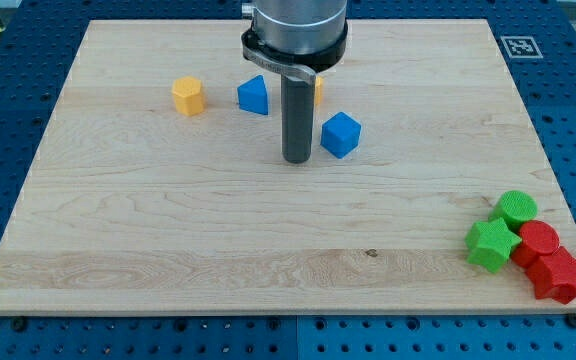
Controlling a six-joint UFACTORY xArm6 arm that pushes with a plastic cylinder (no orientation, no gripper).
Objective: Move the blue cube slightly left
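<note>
The blue cube sits on the wooden board, right of centre in the upper half. My tip rests on the board just to the view's left of the cube, with a small gap between them. A second blue block, wedge-like, lies up and to the left of the rod. A yellow block lies further left. Another yellow block is mostly hidden behind the rod.
At the board's lower right corner sits a tight cluster: a green cylinder, a green star block, a red cylinder and a red star block. A marker tag is at the upper right.
</note>
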